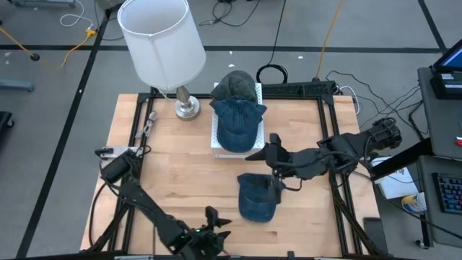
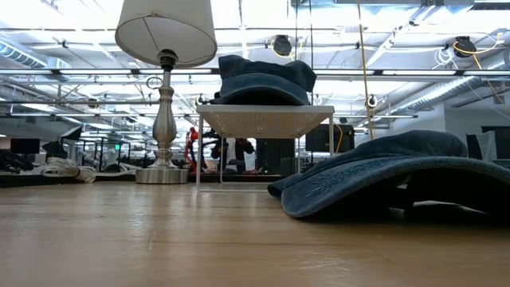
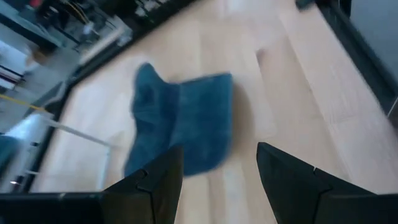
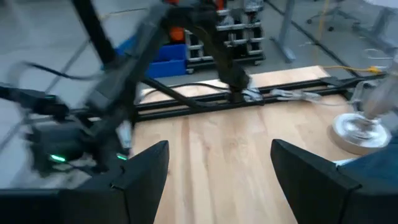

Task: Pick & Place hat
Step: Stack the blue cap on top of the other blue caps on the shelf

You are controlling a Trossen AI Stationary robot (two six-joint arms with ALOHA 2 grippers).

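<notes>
hat (image 1: pixel 257 198): loose on table (image 1: pixel 180 166), nothing holding it
right gripper (image 1: pixel 273 162): wide, high above table; risk of pinching brim only, slips
left gripper (image 3: pixel 217 180): wide, moving toward hat from near edge
rack (image 1: pixel 216 137): stacked hats (image 1: pixel 238 108) could topple

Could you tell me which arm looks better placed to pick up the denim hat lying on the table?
Probably the left: its open gripper is moving toward the loose hat. The right gripper, also open, is high above the table, farther off.
</notes>
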